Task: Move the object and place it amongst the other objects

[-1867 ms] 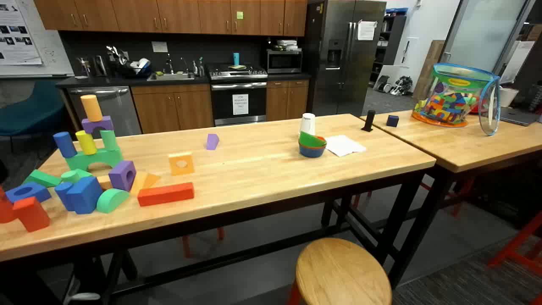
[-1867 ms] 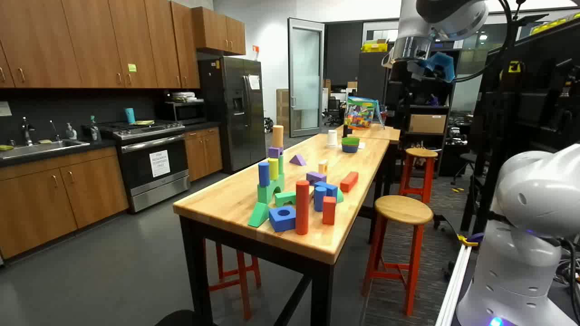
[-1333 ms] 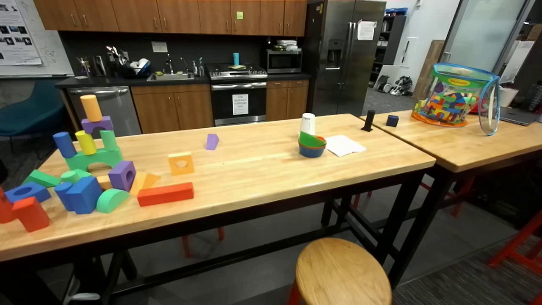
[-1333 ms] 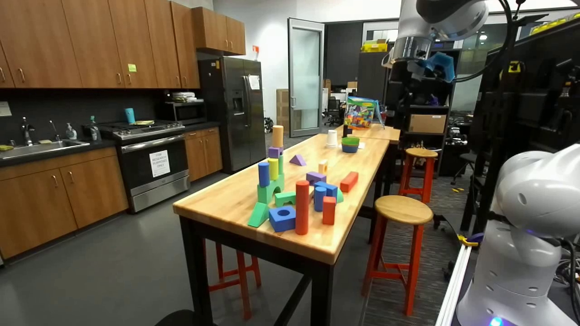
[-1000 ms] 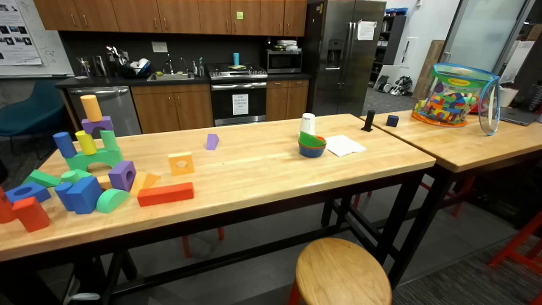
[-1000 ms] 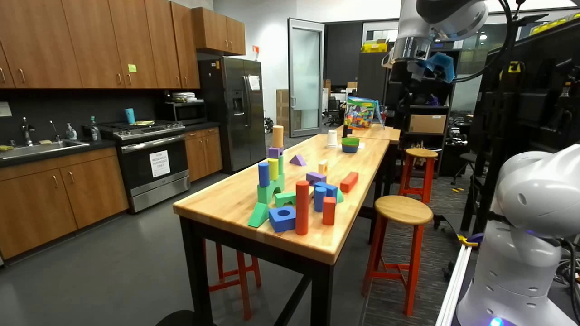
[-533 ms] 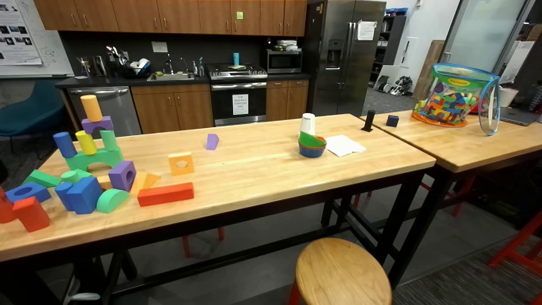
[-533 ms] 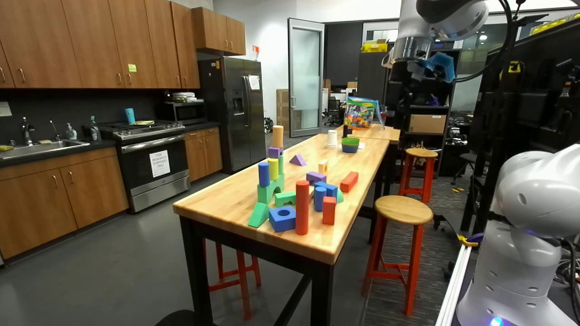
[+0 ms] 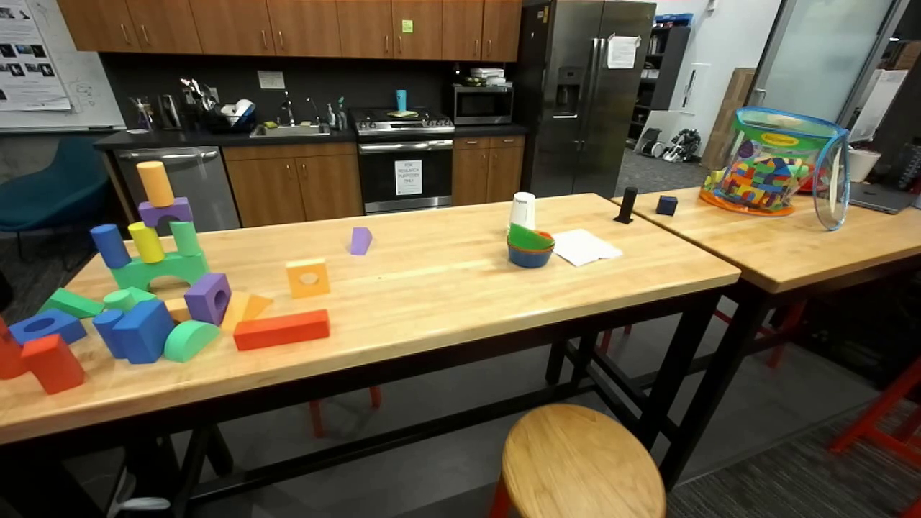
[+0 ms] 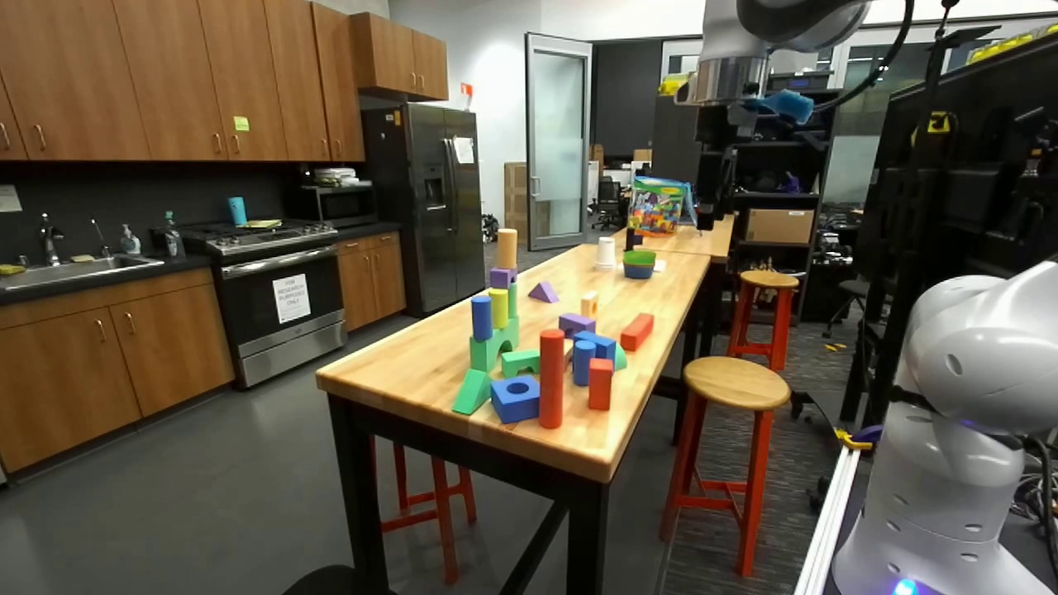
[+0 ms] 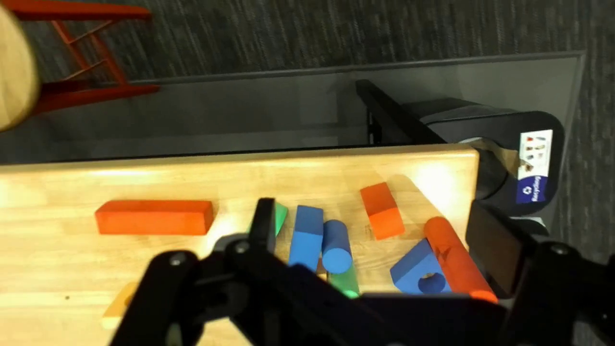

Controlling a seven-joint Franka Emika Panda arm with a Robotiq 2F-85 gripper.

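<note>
"Two blocks could be the one to move. Can you settle it?"

"No. One is a blue block [image 9: 144, 331] standing upright, the other a purple block [image 9: 208, 298] with a round hole, and I cannot tell which is meant. Both are on the tabletop [image 9: 432, 288], among the other blocks [image 10: 583, 364] at one end."

"What are the neighbours?"

"The blue block has a short blue cylinder [image 11: 335, 245] just beside it and a green half-round [image 9: 191, 340] on the other side. The purple block stands near an orange-yellow wedge [image 9: 245, 311]. Toward the tabletop's end come a red block [image 11: 383, 211], a holed blue piece [image 11: 414, 268] and an upright red cylinder [image 11: 459, 262]."

"And the fingers [image 11: 263, 221]?"

"Spread wide in the wrist view, with several blocks showing through the gap, farther down. In an exterior view the arm [image 10: 967, 355] holds them pointing down, well apart from the blocks."

"What is stacked up?"

"A green arch [image 9: 160, 266] bears another blue cylinder [image 9: 110, 246], a yellow cylinder [image 9: 147, 242] and a green block [image 9: 185, 238]. A purple arch [image 9: 166, 208] spans the last two, and a tan cylinder [image 9: 156, 184] stands on top."

"Anything farther off?"

"A red bar [image 9: 281, 330] lies at the group's edge. Beyond are an orange square [image 9: 295, 284] and a small purple wedge [image 9: 360, 241], each by itself, then nested bowls [image 9: 529, 257] and a white cup [image 9: 523, 210] near white paper [image 9: 588, 248]."
</note>
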